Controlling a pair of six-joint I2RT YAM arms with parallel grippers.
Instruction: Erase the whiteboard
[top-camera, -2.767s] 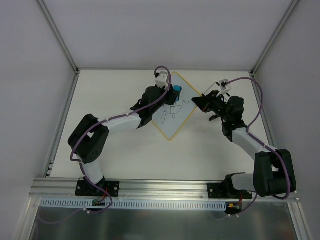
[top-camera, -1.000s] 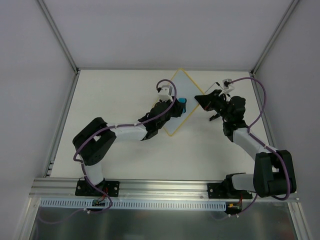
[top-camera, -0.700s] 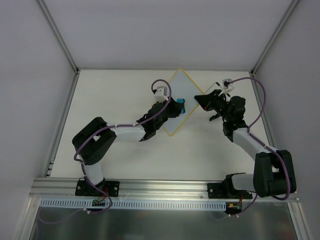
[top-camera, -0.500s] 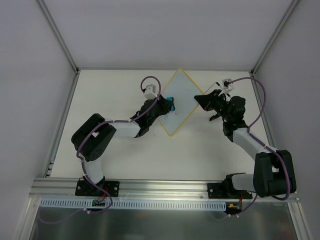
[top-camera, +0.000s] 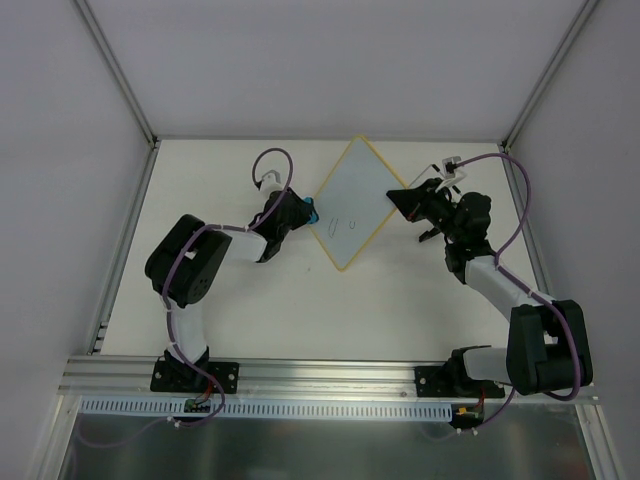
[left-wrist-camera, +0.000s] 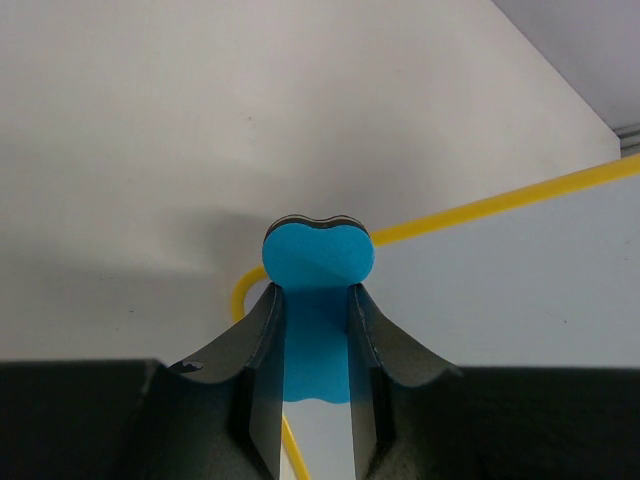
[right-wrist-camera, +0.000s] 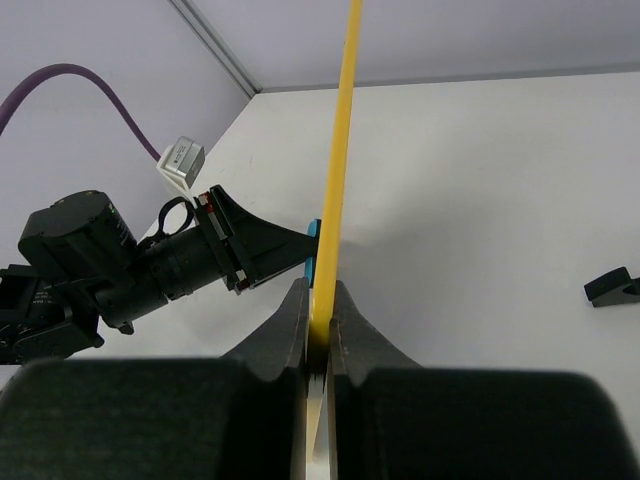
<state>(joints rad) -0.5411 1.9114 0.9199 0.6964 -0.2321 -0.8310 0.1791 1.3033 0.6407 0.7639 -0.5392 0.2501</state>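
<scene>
Blue eraser (left-wrist-camera: 318, 255) was found clamped in the left gripper (left-wrist-camera: 315, 300), at the left corner of the whiteboard (top-camera: 352, 200). The board was held mid-table, its right edge pinched by the right gripper (right-wrist-camera: 320, 325). Faint marks (top-camera: 345, 222) were noted. Risk judged: wiping pressure could twist the board from that thin grip.

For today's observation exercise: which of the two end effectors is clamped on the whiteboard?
The right end effector: it pinches the yellow rim of the whiteboard. The left end effector holds the blue eraser instead.
</scene>
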